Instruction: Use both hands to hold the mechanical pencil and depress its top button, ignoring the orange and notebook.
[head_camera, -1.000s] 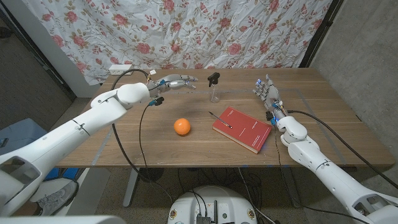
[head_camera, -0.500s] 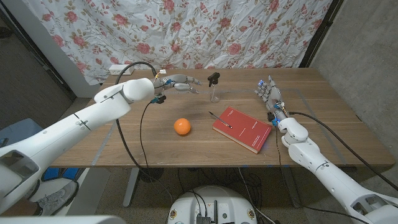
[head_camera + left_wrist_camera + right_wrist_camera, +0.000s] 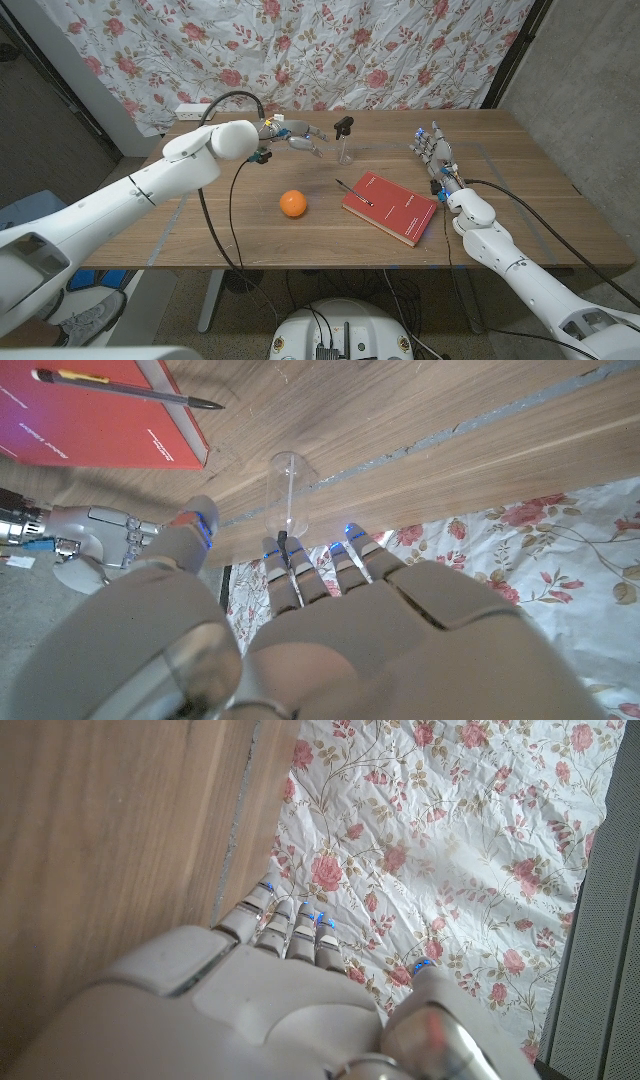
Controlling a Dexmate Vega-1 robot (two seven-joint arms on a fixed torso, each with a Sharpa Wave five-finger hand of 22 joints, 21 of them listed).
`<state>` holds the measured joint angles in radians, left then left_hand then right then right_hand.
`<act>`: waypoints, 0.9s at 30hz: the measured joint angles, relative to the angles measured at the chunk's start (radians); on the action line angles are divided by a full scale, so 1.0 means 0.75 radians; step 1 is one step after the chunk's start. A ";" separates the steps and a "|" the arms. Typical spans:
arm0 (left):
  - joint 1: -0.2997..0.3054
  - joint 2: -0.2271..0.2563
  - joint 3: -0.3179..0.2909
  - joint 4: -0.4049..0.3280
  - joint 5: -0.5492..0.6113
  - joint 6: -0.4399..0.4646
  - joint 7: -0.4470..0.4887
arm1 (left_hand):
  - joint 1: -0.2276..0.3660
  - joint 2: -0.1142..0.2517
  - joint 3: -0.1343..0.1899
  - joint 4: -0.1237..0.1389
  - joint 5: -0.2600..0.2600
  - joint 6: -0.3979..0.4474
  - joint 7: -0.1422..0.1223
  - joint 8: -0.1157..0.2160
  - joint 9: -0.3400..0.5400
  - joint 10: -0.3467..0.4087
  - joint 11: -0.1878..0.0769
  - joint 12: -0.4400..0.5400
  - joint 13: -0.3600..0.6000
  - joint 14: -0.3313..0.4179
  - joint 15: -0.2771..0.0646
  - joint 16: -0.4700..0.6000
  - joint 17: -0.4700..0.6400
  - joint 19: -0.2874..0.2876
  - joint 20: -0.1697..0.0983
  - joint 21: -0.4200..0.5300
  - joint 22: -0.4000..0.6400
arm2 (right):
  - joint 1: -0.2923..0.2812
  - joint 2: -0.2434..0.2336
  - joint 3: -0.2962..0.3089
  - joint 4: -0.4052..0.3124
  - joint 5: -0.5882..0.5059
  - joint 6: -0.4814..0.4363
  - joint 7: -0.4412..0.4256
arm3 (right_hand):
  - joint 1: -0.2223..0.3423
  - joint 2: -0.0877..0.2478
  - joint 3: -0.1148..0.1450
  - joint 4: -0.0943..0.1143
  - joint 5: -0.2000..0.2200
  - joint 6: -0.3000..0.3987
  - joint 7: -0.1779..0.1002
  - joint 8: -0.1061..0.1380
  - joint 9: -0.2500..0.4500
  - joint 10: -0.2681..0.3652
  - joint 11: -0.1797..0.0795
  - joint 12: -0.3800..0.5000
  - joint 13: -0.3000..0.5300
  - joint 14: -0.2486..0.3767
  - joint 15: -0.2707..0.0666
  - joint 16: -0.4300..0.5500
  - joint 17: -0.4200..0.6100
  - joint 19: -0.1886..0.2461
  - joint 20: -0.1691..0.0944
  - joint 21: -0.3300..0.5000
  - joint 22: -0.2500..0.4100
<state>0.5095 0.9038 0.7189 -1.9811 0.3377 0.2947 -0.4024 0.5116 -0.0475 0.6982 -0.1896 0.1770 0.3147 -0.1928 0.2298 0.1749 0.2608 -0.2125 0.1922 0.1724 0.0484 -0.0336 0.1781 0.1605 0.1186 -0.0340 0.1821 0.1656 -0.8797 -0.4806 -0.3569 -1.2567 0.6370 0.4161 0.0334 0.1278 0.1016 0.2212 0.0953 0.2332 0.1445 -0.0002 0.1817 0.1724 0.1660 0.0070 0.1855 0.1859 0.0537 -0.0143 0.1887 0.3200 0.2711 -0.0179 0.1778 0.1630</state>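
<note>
Mechanical pencil (image 3: 355, 192) on red notebook (image 3: 391, 207); orange (image 3: 292, 203) near; spray bottle (image 3: 345, 140) behind.

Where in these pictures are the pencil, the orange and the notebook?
pencil (image 3: 355, 193), head view, middle of its shaft
orange (image 3: 292, 204), head view, centre of the fruit
notebook (image 3: 398, 211), head view, bare red cover

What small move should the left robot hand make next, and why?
Probably swing toward the clear spray bottle, which stands just ahead of its fingers. The left robot hand hovers open near the small clear bottle, away from the pencil.
</note>
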 measured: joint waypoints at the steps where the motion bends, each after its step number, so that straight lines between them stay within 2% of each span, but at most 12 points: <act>1: -0.002 -0.001 0.002 0.000 0.000 0.000 0.000 | 0.000 0.001 0.000 0.000 0.000 0.000 0.000 -0.002 0.000 0.000 0.000 0.000 0.001 0.000 0.000 0.000 0.000 0.000 0.000 0.000 0.000 | 0.000 0.000 0.000 0.000 0.001 0.000 0.001 | 0.000 0.000 0.001 -0.001 0.000 0.000 0.000 0.000 0.000 0.000 0.000 0.000 0.000 0.000 0.000 0.000 0.000 0.000 0.000 0.000 0.000; 5: -0.032 -0.020 0.026 0.001 0.054 -0.004 -0.041 | 0.027 -0.002 -0.001 0.001 0.000 0.000 0.000 -0.002 0.000 0.005 -0.004 0.000 0.003 0.012 -0.003 0.000 0.000 0.013 -0.003 0.000 0.000 | 0.000 0.002 0.001 0.006 0.005 0.006 0.005 | 0.000 0.000 0.006 -0.006 0.000 0.000 0.000 0.000 0.000 0.000 0.000 0.000 0.000 0.000 0.000 0.000 -0.006 -0.005 0.005 0.000 0.000; 8: -0.054 -0.033 0.043 0.009 0.054 -0.004 -0.041 | 0.064 -0.022 -0.016 0.001 0.000 0.017 -0.016 -0.002 0.000 0.026 -0.007 0.000 0.003 0.031 -0.003 0.000 0.000 0.036 -0.007 0.008 0.000 | 0.000 0.002 0.001 0.006 0.007 0.009 0.007 | 0.000 0.000 0.006 -0.006 0.000 0.000 0.000 0.000 0.000 0.000 0.000 0.000 0.000 0.000 0.000 0.000 -0.006 -0.005 0.005 0.000 0.000; 9: -0.063 -0.040 0.051 0.014 0.123 -0.027 -0.092 | 0.074 -0.027 -0.017 0.002 0.000 0.027 -0.018 -0.002 0.000 0.027 -0.007 0.000 0.003 0.031 -0.003 0.000 0.000 0.039 -0.004 0.011 0.000 | 0.000 0.003 0.003 0.012 0.008 0.010 0.007 | 0.000 0.000 0.006 -0.006 0.000 0.000 0.000 0.000 0.000 0.000 0.000 0.000 0.000 0.000 0.000 0.000 -0.006 -0.005 0.005 0.000 0.000; 13: -0.088 -0.058 0.071 0.030 0.191 -0.065 -0.138 | 0.124 -0.038 -0.036 0.006 0.000 0.046 -0.016 -0.002 0.000 0.048 -0.005 0.000 0.003 0.045 -0.003 0.000 0.000 0.055 -0.003 0.011 0.000 | -0.004 0.004 0.005 0.015 0.010 0.013 0.008 | 0.000 0.000 0.006 -0.006 0.000 0.000 0.000 0.000 0.000 0.000 0.000 0.000 0.000 0.000 0.000 0.000 -0.006 -0.005 0.005 0.000 0.000; 27: -0.126 -0.124 0.112 0.075 0.325 -0.139 -0.220 | 0.178 -0.052 -0.083 0.009 0.000 0.067 -0.024 -0.002 0.000 0.074 -0.007 0.000 0.003 0.093 -0.008 0.000 0.000 0.115 -0.004 0.011 0.000 | -0.006 0.005 0.011 0.021 0.012 0.024 0.008 | -0.009 0.001 0.006 -0.006 0.000 0.000 0.000 0.000 0.000 0.000 0.000 0.000 0.000 0.000 0.000 0.005 -0.017 -0.005 0.005 0.000 0.000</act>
<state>0.4148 0.8109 0.8032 -1.9250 0.5814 0.1908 -0.5673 0.6454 -0.0866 0.6358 -0.1826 0.1770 0.3649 -0.2107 0.2282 0.1746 0.3162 -0.2179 0.1925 0.1748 0.1184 -0.0395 0.1781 0.1604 0.2046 -0.0373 0.1901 0.1653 -0.8842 -0.4771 -0.3486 -1.2413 0.6464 0.4341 0.0392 0.1210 0.1027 0.2254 0.0911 0.2331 0.1445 -0.0002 0.1816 0.1725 0.1659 0.0070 0.1855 0.1861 0.0537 -0.0143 0.1924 0.3069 0.2674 -0.0142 0.1778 0.1631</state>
